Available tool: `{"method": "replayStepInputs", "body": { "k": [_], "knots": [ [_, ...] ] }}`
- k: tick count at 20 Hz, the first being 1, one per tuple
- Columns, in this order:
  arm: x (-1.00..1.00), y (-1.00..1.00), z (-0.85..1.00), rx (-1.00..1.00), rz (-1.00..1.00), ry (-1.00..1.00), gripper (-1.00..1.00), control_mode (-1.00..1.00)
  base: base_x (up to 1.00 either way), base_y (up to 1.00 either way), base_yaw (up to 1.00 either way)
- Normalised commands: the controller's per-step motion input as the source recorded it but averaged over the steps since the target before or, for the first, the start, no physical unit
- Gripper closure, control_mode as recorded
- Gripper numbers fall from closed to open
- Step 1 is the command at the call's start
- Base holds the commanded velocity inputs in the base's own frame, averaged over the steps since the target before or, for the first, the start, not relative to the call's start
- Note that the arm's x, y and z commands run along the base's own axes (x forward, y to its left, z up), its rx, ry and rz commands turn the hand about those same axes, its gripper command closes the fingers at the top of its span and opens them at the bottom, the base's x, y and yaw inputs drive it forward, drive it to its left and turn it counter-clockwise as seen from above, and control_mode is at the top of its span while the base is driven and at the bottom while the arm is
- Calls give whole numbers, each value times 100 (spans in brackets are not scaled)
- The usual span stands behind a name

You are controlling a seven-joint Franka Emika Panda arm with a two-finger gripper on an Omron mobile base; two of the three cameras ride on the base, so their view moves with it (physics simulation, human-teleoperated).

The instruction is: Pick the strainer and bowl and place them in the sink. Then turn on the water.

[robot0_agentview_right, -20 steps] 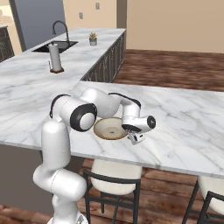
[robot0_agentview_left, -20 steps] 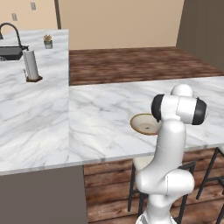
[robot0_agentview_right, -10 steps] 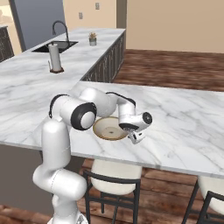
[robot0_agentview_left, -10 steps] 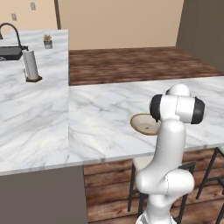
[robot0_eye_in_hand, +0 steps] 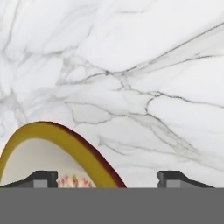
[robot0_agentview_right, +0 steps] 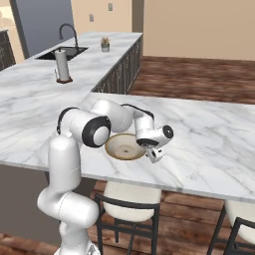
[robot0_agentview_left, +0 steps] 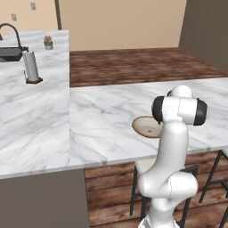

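Lowered gripper (robot0_agentview_right: pixel 155 155) astride one bowl (robot0_agentview_right: pixel 124 147) rim

This is a home kitchen, rendered rather than filmed. A long L-shaped counter (robot0_agentview_right: pixel 209 144) topped with white, grey-veined marble runs through the room, with dark cabinet fronts (robot0_agentview_right: pixel 117 72) beneath one leg of it. At the far end a black sink (robot0_agentview_right: pixel 60 53) is set into the marble under a tall dark arched faucet (robot0_agentview_right: pixel 69 35), and an upright paper towel roll (robot0_agentview_right: pixel 62 64) and a small potted plant (robot0_agentview_right: pixel 105 45) stand near it. Dark-framed bar stools (robot0_agentview_right: pixel 132 199) tuck under the counter's overhang. The floor is dark wooden planking (robot0_agentview_left: pixel 133 62), the walls are beige with outlets (robot0_agentview_left: pixel 33 6), and a tan bowl (robot0_agentview_right: pixel 124 146) sits on the marble.
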Motion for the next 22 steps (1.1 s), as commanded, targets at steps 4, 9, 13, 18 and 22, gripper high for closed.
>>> {"method": "replayStepInputs", "body": {
  "k": [4, 9, 13, 18, 22],
  "knots": [
    [-2, 36, -23, 0, 21, 0, 100, -100, 0, 0, 0],
    [-30, 15, -21, 0, 28, 0, 100, -100, 0, 0, 0],
    [-47, 7, -8, 0, 28, 0, 100, -100, 0, 0, 0],
    [-42, -1, 37, 0, 14, 4, 100, -100, 0, 0, 0],
    [-46, -8, 82, 0, 0, 7, 100, -100, 0, 0, 0]
  ]
}}
